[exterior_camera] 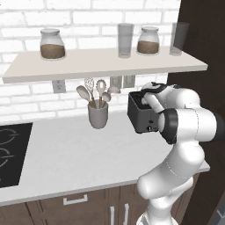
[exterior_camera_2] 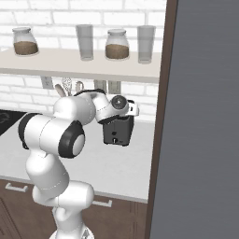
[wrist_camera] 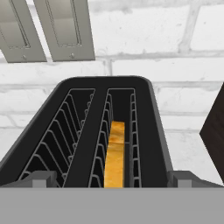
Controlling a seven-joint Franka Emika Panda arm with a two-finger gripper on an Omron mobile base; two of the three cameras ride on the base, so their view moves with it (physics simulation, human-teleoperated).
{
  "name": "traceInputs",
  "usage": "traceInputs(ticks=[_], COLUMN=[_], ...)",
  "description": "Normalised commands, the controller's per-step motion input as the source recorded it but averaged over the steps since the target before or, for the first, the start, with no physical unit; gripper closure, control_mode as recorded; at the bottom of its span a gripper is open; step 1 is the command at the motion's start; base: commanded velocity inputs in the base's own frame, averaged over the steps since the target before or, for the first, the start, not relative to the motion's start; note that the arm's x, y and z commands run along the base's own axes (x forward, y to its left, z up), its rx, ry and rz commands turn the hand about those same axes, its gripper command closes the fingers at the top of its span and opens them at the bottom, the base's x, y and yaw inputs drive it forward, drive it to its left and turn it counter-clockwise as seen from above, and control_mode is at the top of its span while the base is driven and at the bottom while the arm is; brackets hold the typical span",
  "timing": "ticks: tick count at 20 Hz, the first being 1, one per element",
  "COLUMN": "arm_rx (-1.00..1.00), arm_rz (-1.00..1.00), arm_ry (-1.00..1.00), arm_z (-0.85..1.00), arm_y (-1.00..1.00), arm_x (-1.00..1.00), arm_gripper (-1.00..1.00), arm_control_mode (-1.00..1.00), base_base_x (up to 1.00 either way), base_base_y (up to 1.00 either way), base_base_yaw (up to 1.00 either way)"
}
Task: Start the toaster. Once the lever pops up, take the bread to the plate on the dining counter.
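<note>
The dark toaster (exterior_camera: 139, 117) (exterior_camera_2: 116, 132) stands on the speckled worktop by the brick wall, under the shelf. My gripper (exterior_camera: 143, 99) hovers just above its top, pointing down into it. The hand view looks straight into the toaster (wrist_camera: 87, 131). A slice of bread (wrist_camera: 116, 153) with a yellow-brown crust sits deep in its right slot, and the left slot is empty. My gripper (wrist_camera: 113, 179) is open, its fingertips (wrist_camera: 41, 178) spread wide over the near end of the toaster and holding nothing. The plate and the dining counter are out of view.
A grey utensil cup (exterior_camera: 98, 115) with spoons stands left of the toaster. A black hob (exterior_camera: 11, 151) lies at the far left. The shelf (exterior_camera: 105, 61) above carries jars and glasses. A tall dark panel (exterior_camera_2: 200, 116) rises close on the right. Wall outlets (wrist_camera: 65, 28) sit behind the toaster.
</note>
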Motion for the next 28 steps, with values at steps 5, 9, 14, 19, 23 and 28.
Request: traceInputs(ticks=[5,9,14,19,23,28], arm_rx=[0.0,0.0,0.0,0.0,0.0,0.0], arm_rz=[0.0,0.0,0.0,0.0,0.0,0.0], arm_ry=[0.0,0.0,0.0,0.0,0.0,0.0], arm_z=[0.0,0.0,0.0,0.0,0.0,0.0], arm_y=[0.0,0.0,0.0,0.0,0.0,0.0], arm_x=[0.0,0.0,0.0,0.0,0.0,0.0], arm_gripper=[-1.0,-1.0,-1.0,-1.0,-1.0,-1.0], arm_control_mode=[-1.0,-1.0,-1.0,-1.0,-1.0,-1.0], base_base_x=[0.0,0.0,0.0,0.0,0.0,0.0], base_base_y=[0.0,0.0,0.0,0.0,0.0,0.0], base_base_yaw=[0.0,0.0,0.0,0.0,0.0,0.0])
